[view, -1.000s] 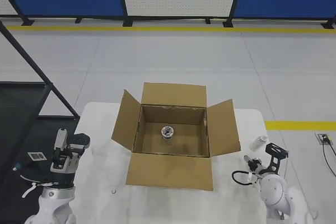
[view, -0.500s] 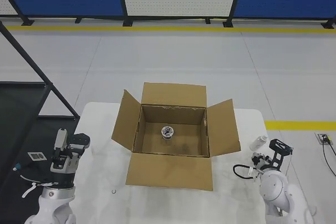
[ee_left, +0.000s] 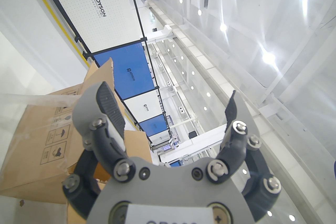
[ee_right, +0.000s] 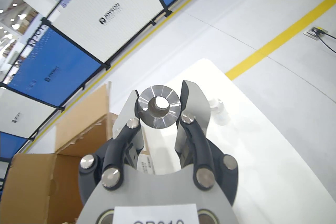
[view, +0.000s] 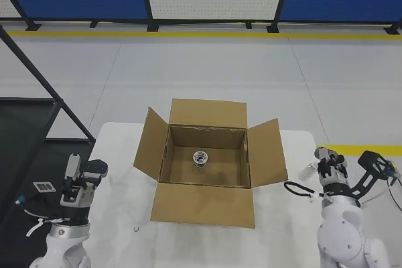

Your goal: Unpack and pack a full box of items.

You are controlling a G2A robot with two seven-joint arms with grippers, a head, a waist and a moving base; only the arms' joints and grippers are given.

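- Rm: big hall, pale grey floor [view: 208, 74]; blue + white partition panels [view: 208, 8] along far side, yellow line [view: 187, 33] at their foot.
- 2nd yellow line [view: 365, 150] off table's R end; floor socket [view: 386, 165] w/ black cable just past it.
- Black frame [view: 33, 80] stands L of table.
- White table [view: 120, 201], rounded corners.
- Cardboard box [view: 201, 204] mid-table, all 4 flaps out; one small round item [view: 201, 158] on its floor, near back wall.
- White bottle [view: 309, 171] on table beside box's R flap.
- Tiny ring [view: 135, 229] on table, front-L of box.
- R gripper [ee_right: 160, 93] over table's R end, fingers clamped on round metal piece [ee_right: 159, 118] w/ centre hole.
- L gripper [ee_left: 169, 92] at table's L edge, pointing up at ceiling lights, fingers spread, nothing held.
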